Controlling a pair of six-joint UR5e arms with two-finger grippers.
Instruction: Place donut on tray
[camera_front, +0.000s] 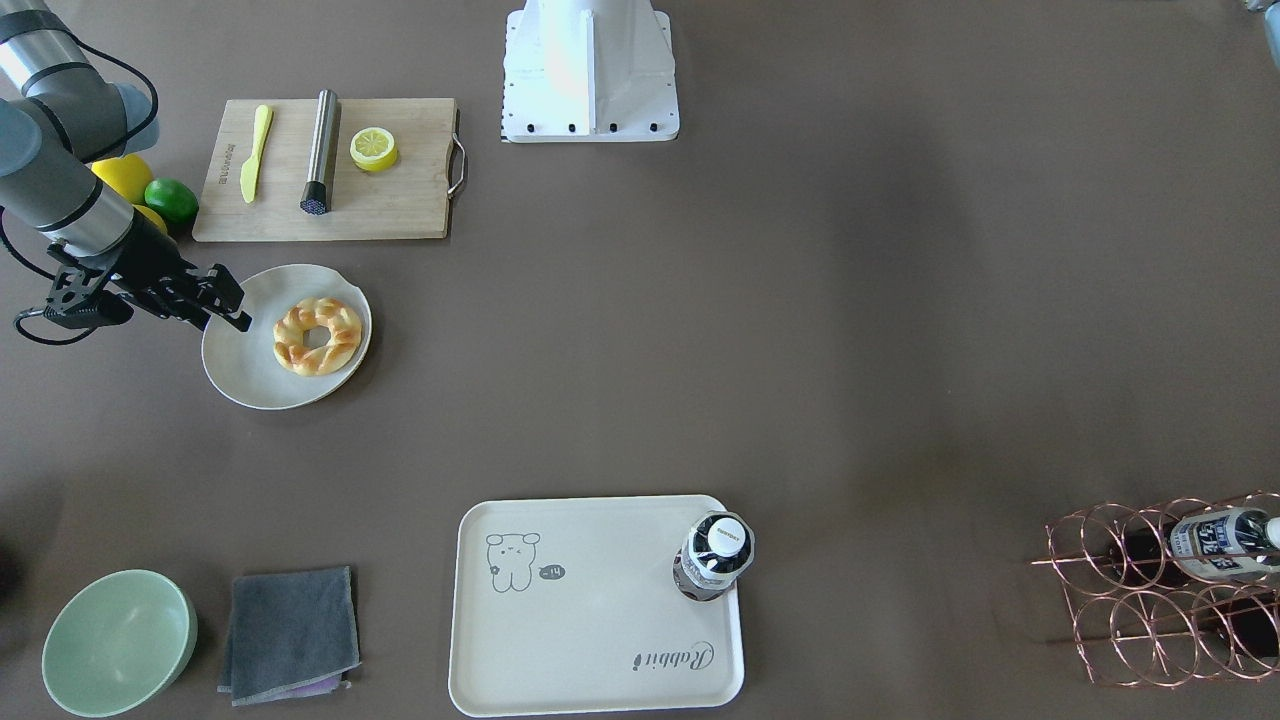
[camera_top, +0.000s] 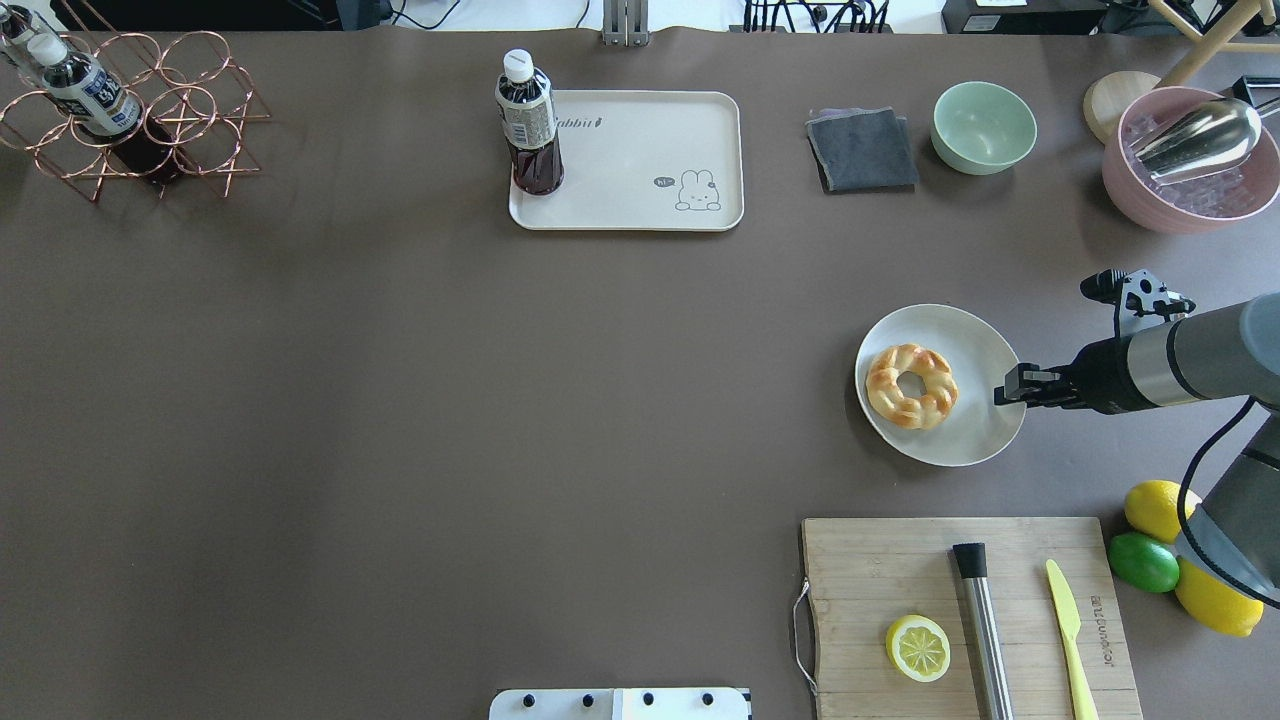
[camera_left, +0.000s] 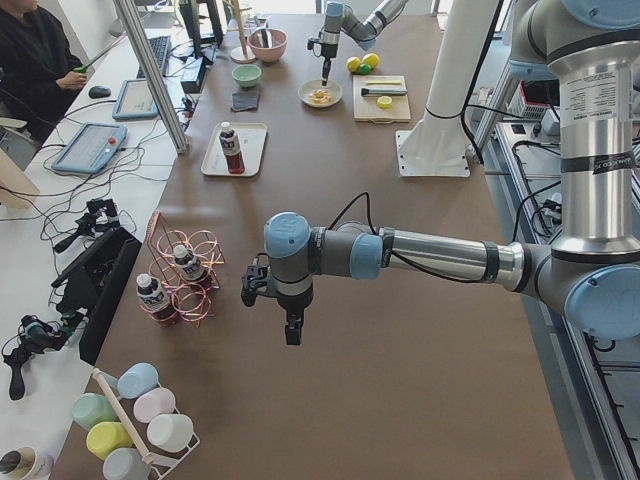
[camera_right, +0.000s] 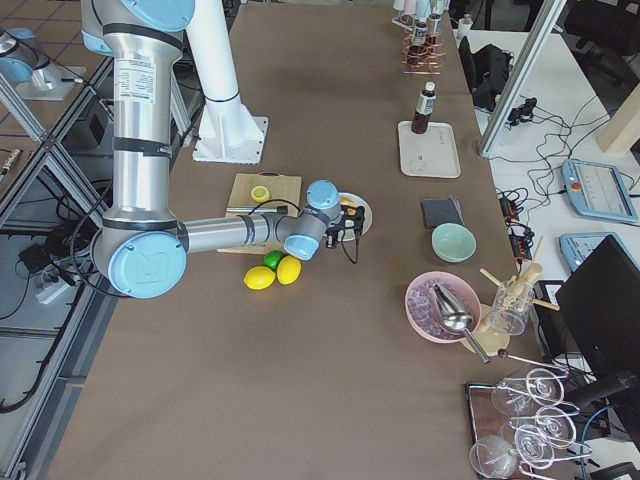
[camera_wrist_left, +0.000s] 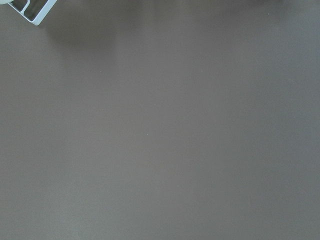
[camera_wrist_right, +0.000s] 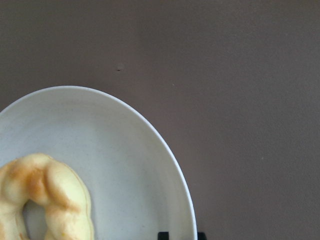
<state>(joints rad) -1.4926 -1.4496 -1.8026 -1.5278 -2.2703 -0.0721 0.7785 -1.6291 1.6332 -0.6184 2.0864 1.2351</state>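
Observation:
The braided golden donut (camera_front: 317, 336) lies on a round off-white plate (camera_front: 240, 370) on the robot's right side of the table; it also shows in the overhead view (camera_top: 911, 386) and the right wrist view (camera_wrist_right: 55, 200). My right gripper (camera_top: 1003, 389) hangs over the plate's outer rim, beside the donut and apart from it, and looks open and empty. The cream tray (camera_top: 640, 160) with the bear cartoon lies at the far middle, with a dark drink bottle (camera_top: 528, 125) standing on one corner. My left gripper (camera_left: 292, 335) hangs over bare table; I cannot tell whether it is open or shut.
A wooden cutting board (camera_top: 870, 570) holds a lemon half (camera_top: 918, 648), a steel cylinder (camera_top: 982, 630) and a yellow knife (camera_top: 1068, 625). Lemons and a lime (camera_top: 1143, 562) lie by the right arm. A grey cloth (camera_top: 861, 150), green bowl (camera_top: 984, 126), pink bowl (camera_top: 1190, 190) and wire rack (camera_top: 130, 110) line the far edge.

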